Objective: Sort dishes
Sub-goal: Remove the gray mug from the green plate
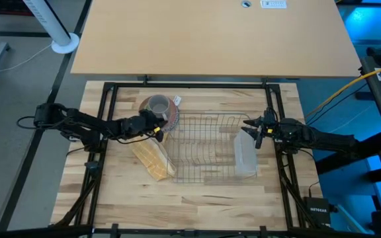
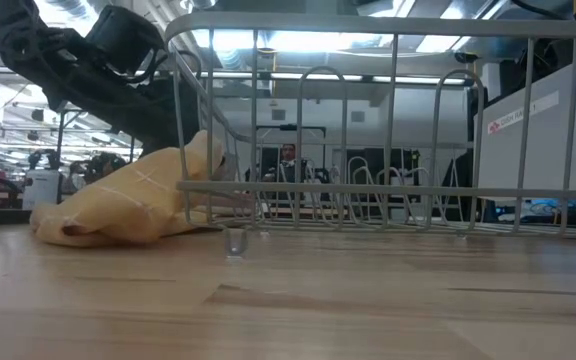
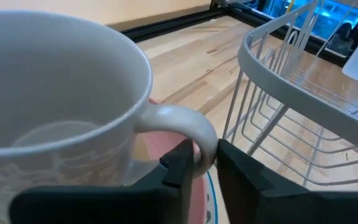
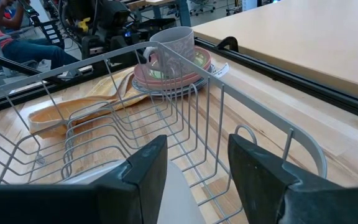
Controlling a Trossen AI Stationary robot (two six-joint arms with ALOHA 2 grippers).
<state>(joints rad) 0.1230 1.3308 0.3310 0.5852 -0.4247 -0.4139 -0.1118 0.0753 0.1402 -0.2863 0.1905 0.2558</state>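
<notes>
Left of rack [image 1: 207,147]: mug [image 1: 156,105] upright on stacked dishes [image 1: 170,114]
Cloth [image 1: 152,158]: near side
Left gripper [image 3: 205,163]: pinching mug handle
Right gripper [image 4: 197,168]: spread over rack

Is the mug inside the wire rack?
No, the mug sits on the stacked dishes outside the rack, beside it.

The wooden counter [image 1: 118,198] carries a wire dish rack [image 1: 204,149] at its middle, a crumpled yellow cloth [image 1: 152,160] against the rack's left side, and a stack of dishes [image 1: 163,109] behind the cloth.
</notes>
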